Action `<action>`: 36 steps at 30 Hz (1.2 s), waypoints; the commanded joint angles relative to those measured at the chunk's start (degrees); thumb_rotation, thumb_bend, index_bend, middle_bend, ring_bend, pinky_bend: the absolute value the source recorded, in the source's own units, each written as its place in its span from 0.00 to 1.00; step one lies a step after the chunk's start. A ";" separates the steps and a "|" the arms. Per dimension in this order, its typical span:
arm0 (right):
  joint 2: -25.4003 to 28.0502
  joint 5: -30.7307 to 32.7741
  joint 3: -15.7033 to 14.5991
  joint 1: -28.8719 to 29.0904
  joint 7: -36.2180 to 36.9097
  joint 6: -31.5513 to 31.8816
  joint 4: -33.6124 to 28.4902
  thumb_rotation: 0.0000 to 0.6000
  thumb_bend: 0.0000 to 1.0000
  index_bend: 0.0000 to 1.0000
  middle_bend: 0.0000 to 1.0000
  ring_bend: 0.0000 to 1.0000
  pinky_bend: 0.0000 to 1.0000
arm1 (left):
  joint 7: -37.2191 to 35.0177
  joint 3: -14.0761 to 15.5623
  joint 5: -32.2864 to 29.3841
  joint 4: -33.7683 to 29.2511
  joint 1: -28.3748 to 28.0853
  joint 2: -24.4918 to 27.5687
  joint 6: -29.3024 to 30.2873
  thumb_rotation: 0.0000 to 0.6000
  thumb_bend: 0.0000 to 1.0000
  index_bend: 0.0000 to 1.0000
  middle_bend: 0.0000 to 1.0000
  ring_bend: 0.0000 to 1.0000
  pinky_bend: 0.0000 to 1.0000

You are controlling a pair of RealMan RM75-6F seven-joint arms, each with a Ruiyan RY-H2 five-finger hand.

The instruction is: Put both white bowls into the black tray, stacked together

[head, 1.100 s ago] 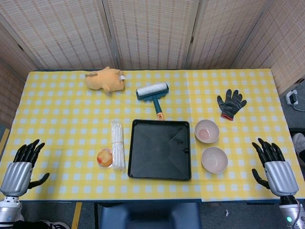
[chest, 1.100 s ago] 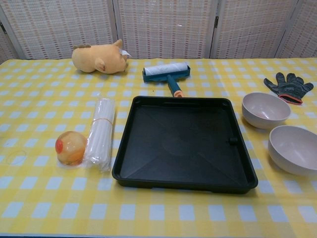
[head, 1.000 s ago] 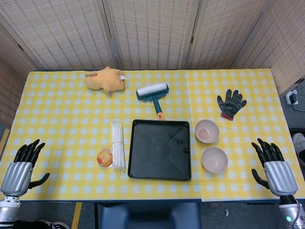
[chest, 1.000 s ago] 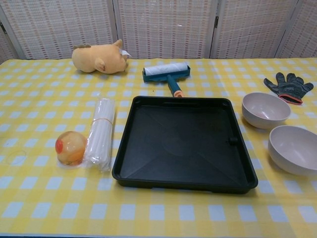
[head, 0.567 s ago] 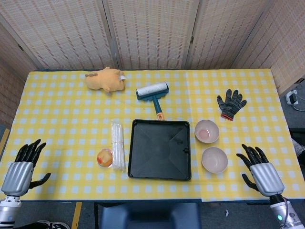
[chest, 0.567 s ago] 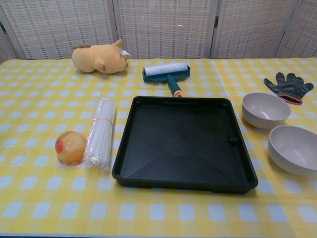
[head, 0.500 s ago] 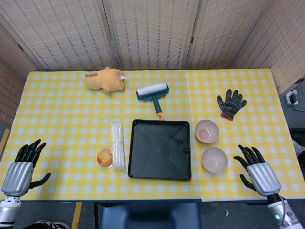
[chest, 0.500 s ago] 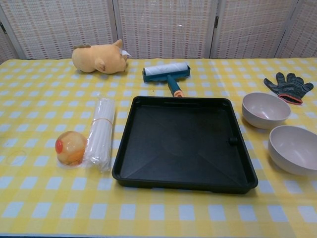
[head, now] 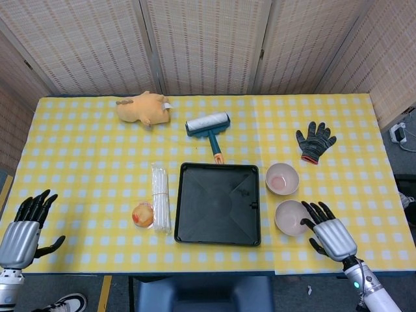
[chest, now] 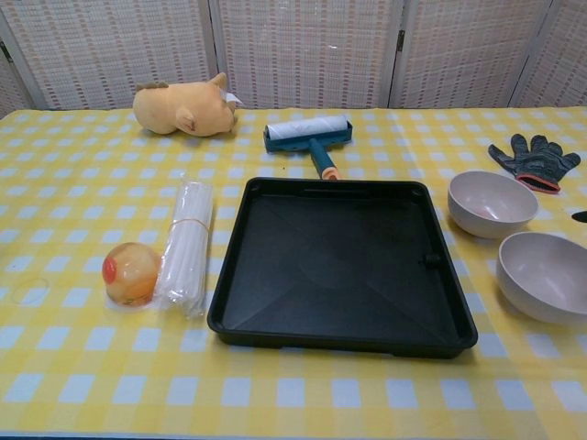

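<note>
Two white bowls stand right of the black tray (head: 218, 204) (chest: 339, 266), which holds nothing: the far bowl (head: 282, 179) (chest: 492, 203) and the near bowl (head: 290, 218) (chest: 547, 276). My right hand (head: 328, 233) hovers open at the near bowl's right rim, its fingertips over the rim's edge; the chest view catches only a dark tip of it at the right border. My left hand (head: 23, 223) hangs open off the table's front left corner, far from the bowls.
A lint roller (head: 209, 128) lies behind the tray. A bundle of white straws (head: 160, 198) and an orange ball (head: 143, 214) sit left of it. A plush toy (head: 144, 107) is at the back left, a dark glove (head: 314, 141) at the back right.
My right hand has moved left from the table's right edge to the near bowl's rim. The left hand has stayed about where it was. The bowls and tray have not moved.
</note>
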 commanded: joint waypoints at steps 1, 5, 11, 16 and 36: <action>-1.32 0.25 0.08 0.74 -0.40 -0.79 0.99 1.00 0.43 0.38 0.00 0.00 0.00 | -0.10 0.03 0.13 -0.13 0.04 0.06 0.12 1.00 0.27 0.00 0.00 0.09 0.02; -3.21 1.01 0.44 1.56 -1.62 -1.79 2.44 1.00 0.43 0.40 0.00 0.00 0.00 | -0.48 -0.13 0.21 -0.37 0.37 0.33 0.89 1.00 0.27 0.00 0.00 0.09 0.02; -5.37 1.96 0.96 2.36 -2.63 -2.27 3.94 1.00 0.43 0.52 0.00 0.00 0.00 | -1.06 -0.33 0.09 -0.24 0.39 0.53 0.99 1.00 0.27 0.00 0.00 0.09 0.02; -5.91 2.35 1.18 2.56 -3.33 -1.71 3.73 1.00 0.43 0.61 0.00 0.00 0.00 | -1.60 -0.34 0.13 -0.18 0.49 0.72 1.11 1.00 0.27 0.00 0.00 0.09 0.02; -7.34 0.67 6.16 10.17 -6.42 -3.10 -2.28 1.00 0.43 0.66 0.02 0.00 0.00 | -2.17 -0.15 0.54 -0.84 0.71 1.26 1.30 1.00 0.27 0.00 0.00 0.09 0.01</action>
